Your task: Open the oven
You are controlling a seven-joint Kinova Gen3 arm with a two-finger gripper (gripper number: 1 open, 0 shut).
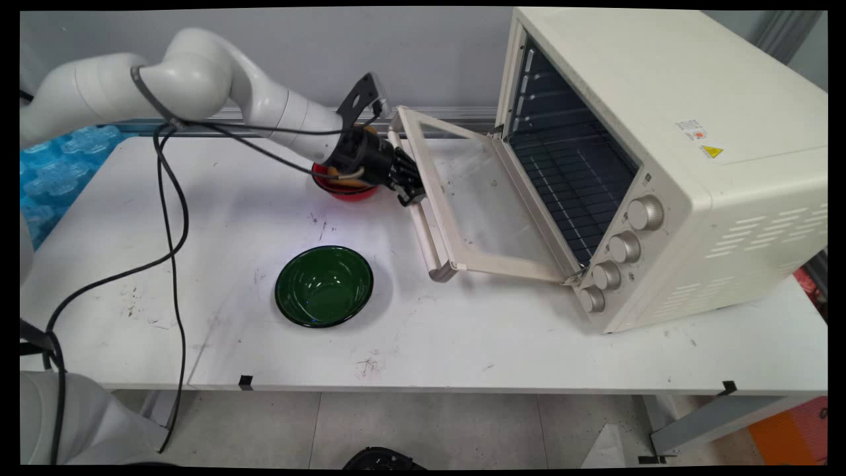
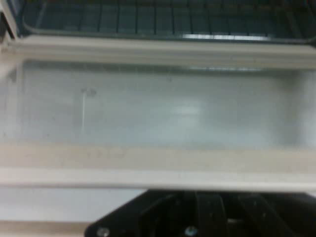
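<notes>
Oven door point(image 1: 489, 205) lies open, its handle point(image 1: 423, 225) touching the pincer point(image 1: 411, 192).

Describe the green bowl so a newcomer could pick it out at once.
Start from the big cream toaster oven on the white table's right side, its glass door folded down and open. To the left of that door, nearer the table's front edge, a round, glossy dark green bowl sits upright and empty. The only other bowl, a red one, lies farther back, partly hidden beneath the black gripper.
</notes>
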